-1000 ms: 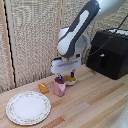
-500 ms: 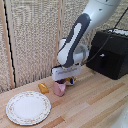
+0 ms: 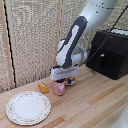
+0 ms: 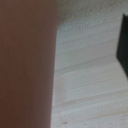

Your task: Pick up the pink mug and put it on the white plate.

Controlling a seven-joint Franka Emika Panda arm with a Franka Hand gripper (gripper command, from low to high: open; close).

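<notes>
one pink mug [image 3: 60,88], one white platter [image 3: 28,107]

No readable text, labels, brands, numbers or signs in either view. Black box [image 3: 111,53] at right of exterior frame too blurred for any markings. Wrist view shows only blurred plain surfaces.

**Desk surface and contents**

The desk [image 3: 95,102] is light wood with plank seams running across it. The platter [image 3: 28,107] lies flat toward the exterior view's left, near the front edge. The mug [image 3: 60,88] stands upright near mid-desk, apart from the platter. A small yellow item [image 3: 44,87] lies just beside the mug on its left. A black box [image 3: 110,53] sits at the exterior view's right, toward the back.
</notes>
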